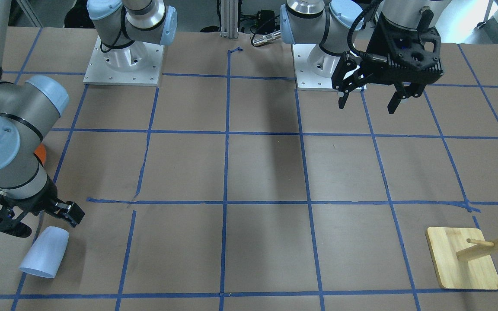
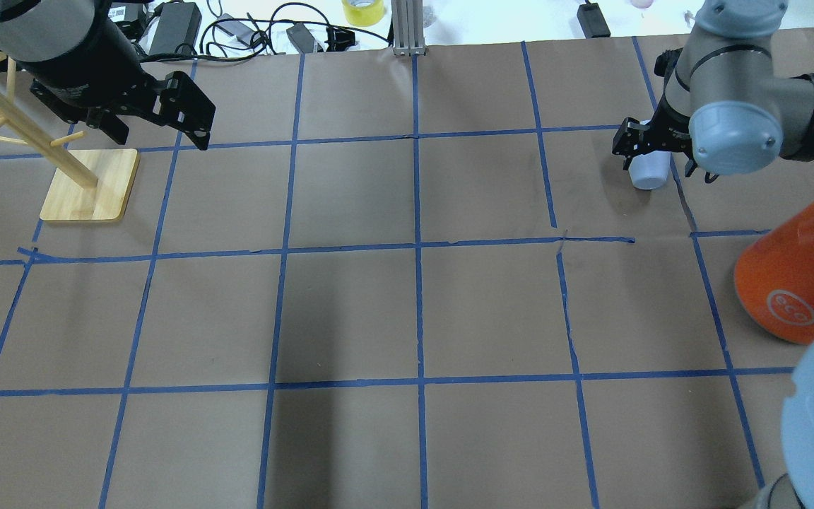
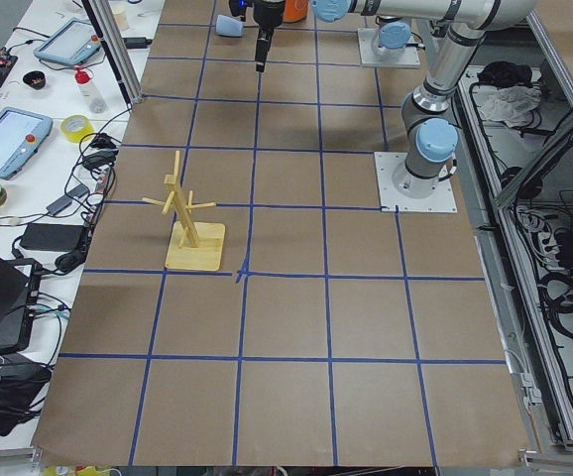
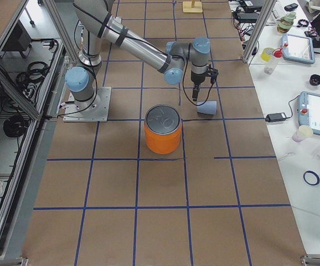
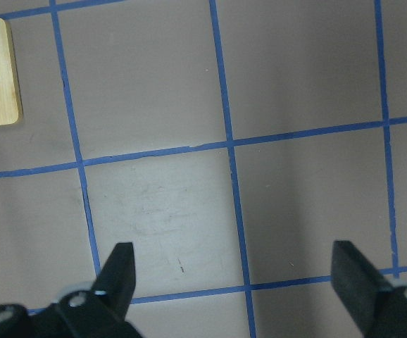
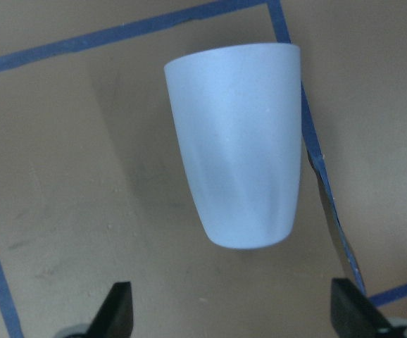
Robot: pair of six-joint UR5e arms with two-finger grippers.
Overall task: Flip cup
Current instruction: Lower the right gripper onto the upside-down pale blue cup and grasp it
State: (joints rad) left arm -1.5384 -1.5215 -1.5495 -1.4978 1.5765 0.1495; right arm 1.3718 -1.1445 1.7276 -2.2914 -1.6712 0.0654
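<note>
the cup (image 6: 235,141) is lying on its side on the table (image 1: 266,172), just ahead of the right gripper (image 6: 235,320). it is appearing light, stiff and smooth, probably slippery; holding across the tapered wall at mid-body is looking soundest. the right gripper is hovering beside the narrow base, wrist pointing down, jaws spread wide and empty. the left gripper (image 5: 235,274) is hanging open, well apart.

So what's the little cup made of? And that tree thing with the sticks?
The cup looks like plastic: pale blue, smooth and matte, with soft light streaks and no seams showing. The stand looks like light wood, maybe bamboo: yellow-tan, with faint grain on its flat base, round pegs and no paint.
</note>
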